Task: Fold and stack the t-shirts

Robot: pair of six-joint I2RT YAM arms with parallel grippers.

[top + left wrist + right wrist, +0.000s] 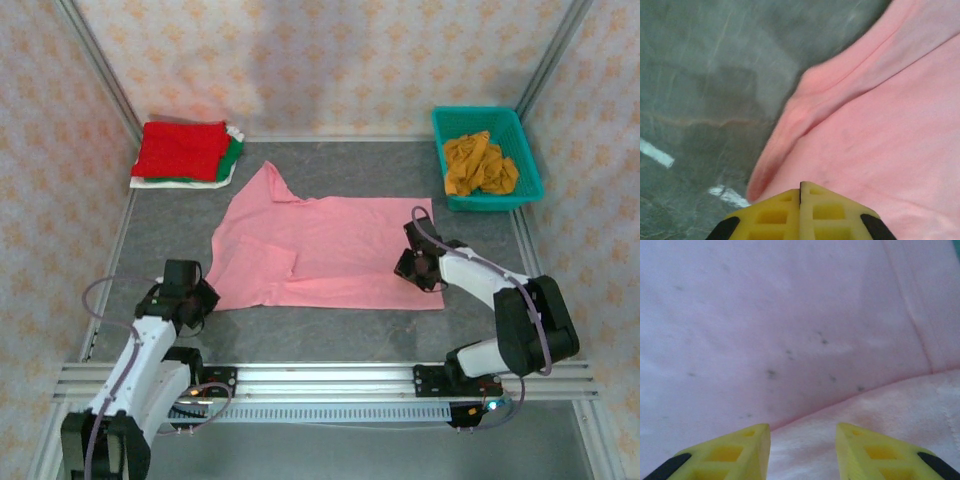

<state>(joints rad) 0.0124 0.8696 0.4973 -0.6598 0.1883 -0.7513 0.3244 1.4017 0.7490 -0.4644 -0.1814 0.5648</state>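
Note:
A pink t-shirt lies spread flat in the middle of the grey table, one sleeve pointing to the back. My left gripper sits at the shirt's near left corner. In the left wrist view its yellow jaws are pressed together over the pink t-shirt's edge, with nothing seen between them. My right gripper hovers over the shirt's right side. It stands open above a fold line in the pink cloth. A red t-shirt tops a folded pile with green and white ones. A mustard-orange t-shirt lies crumpled in the basket.
The teal lattice basket stands at the back right corner. The folded pile is at the back left. Patterned walls and metal frame posts close in the table on three sides. A metal rail runs along the near edge.

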